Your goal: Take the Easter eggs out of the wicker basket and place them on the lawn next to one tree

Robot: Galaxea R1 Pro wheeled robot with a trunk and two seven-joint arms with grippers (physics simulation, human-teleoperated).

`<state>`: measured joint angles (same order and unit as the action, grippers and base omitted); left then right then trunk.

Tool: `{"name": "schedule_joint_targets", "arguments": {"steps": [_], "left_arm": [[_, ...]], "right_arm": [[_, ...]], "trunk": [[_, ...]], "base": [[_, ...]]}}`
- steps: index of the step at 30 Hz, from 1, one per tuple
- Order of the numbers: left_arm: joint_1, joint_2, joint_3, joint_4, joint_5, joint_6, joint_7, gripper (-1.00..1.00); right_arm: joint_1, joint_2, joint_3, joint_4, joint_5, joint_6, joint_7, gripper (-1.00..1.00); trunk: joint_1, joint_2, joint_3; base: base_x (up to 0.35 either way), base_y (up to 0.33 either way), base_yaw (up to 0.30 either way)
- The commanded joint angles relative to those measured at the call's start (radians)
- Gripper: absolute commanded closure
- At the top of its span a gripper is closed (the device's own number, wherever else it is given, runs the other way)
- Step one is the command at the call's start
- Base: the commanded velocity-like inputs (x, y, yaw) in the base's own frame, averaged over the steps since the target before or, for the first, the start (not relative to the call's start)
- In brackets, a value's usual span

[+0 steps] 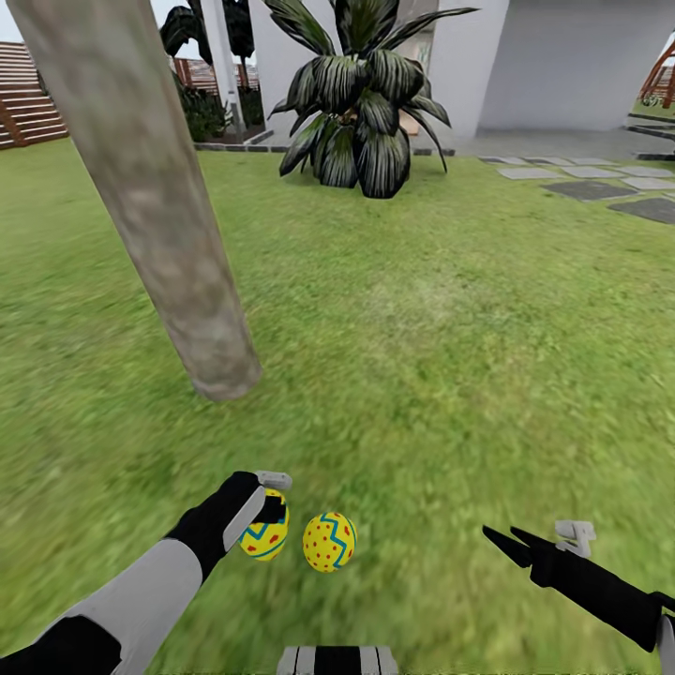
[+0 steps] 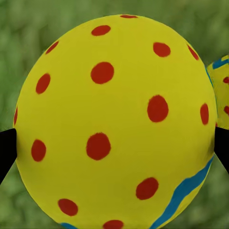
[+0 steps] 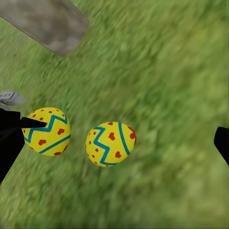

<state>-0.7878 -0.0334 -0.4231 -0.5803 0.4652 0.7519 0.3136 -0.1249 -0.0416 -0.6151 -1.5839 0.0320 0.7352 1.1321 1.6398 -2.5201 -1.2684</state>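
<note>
On lawn: wide green grass lawn (image 1: pixel 450 356), near base of thick grey-brown mottled tree trunk (image 1: pixel 150 206)
Eggs: 2 yellow eggs with blue zigzags and red dots, near trunk base, side by side
Held egg (image 1: pixel 266 536): clamped between left gripper (image 1: pixel 270 497) fingers, low at grass
Loose egg (image 1: pixel 329 542): on grass, just beside held egg
Right gripper (image 1: pixel 514 544): fingers spread wide, empty, apart from eggs
Background: dark leafy shrub (image 1: pixel 361 103), white house wall (image 1: pixel 562 56), grey stepping stones (image 1: pixel 591 187)
</note>
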Motion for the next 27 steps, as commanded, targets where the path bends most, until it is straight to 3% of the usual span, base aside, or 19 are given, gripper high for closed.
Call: {"name": "schedule_joint_targets", "arguments": {"steps": [1, 16, 27], "left_arm": [[-0.001, 0.0, -0.006, -0.001, 0.01, 0.003, 0.009, 1.0], [-0.001, 0.001, -0.009, -0.002, 0.009, -0.002, 0.011, 1.0], [-0.001, 0.001, -0.009, -0.001, 0.009, -0.057, 0.01, 1.0]], "right_arm": [[-0.001, 0.0, -0.001, -0.001, 0.003, 0.007, 0.006, -1.0], [-0.001, 0.0, -0.002, -0.001, 0.003, 0.007, 0.006, -1.0], [-0.001, 0.0, -0.002, -0.001, 0.003, 0.007, 0.006, -1.0]], "trunk": [[0.0, -0.001, -0.005], [0.007, -0.004, -0.063], [0.012, -0.007, -0.105]], "base": [[0.0, 0.0, 0.0], [0.0, 0.0, 0.0], [0.0, 0.0, 0.0]]}}
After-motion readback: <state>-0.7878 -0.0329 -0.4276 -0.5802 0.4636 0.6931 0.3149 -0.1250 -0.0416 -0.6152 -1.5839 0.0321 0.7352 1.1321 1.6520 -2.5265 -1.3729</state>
